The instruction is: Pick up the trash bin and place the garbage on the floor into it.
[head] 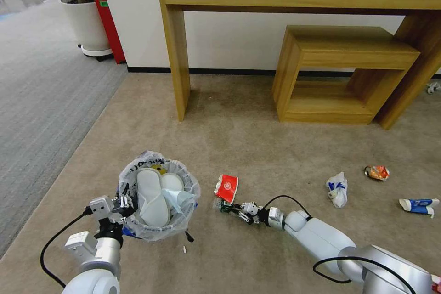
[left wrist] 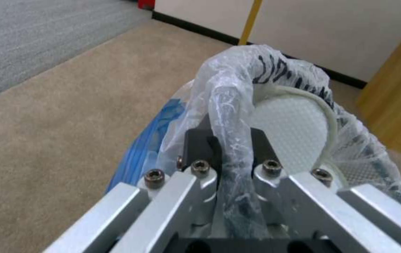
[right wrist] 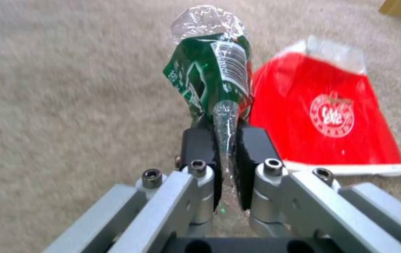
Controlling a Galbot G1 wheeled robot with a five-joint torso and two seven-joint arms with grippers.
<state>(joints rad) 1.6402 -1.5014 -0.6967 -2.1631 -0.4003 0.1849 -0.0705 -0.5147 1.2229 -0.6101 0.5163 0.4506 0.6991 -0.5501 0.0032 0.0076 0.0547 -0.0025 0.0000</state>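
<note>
Head view: left gripper [head: 125,203] clamps the trash bin [head: 158,202] rim; right gripper [head: 236,209] pinches seemingly a crushed bottle [right wrist: 209,73] on open carpet [head: 257,147].

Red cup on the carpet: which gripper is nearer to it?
Right. The right gripper is just beside the red cup, shut on a green wrapper. The left gripper holds the bin rim, farther away.

Left arm at 7 o'clock, wrist bent upward, left gripper [head: 125,203] jaws clamped tight, right arm stretching in from 4 o'clock toward centre, low, right gripper [head: 231,208] jaws pinched together
</note>
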